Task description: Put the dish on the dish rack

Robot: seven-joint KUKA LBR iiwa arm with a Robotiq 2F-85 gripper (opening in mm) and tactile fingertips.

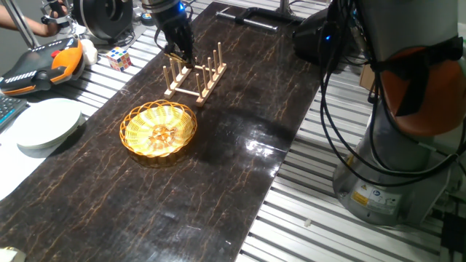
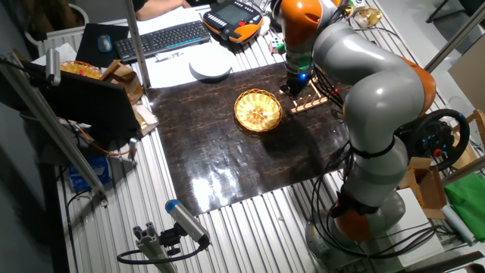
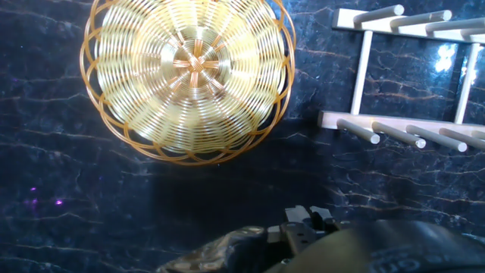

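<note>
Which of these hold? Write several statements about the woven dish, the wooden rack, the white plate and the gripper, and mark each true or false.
1. The round yellow-orange woven wicker dish lies flat on the dark marbled table. True.
2. The dish already stands between the pegs of the small light wooden dish rack. False: it lies beside the rack, apart from it.
3. The gripper holds the dish. False: it hangs by the rack, away from the dish.
4. The plain white round plate sits off the dark surface, on the far side of the dish from the rack. True.
5. The rack holds nothing between its pegs. True.
</note>
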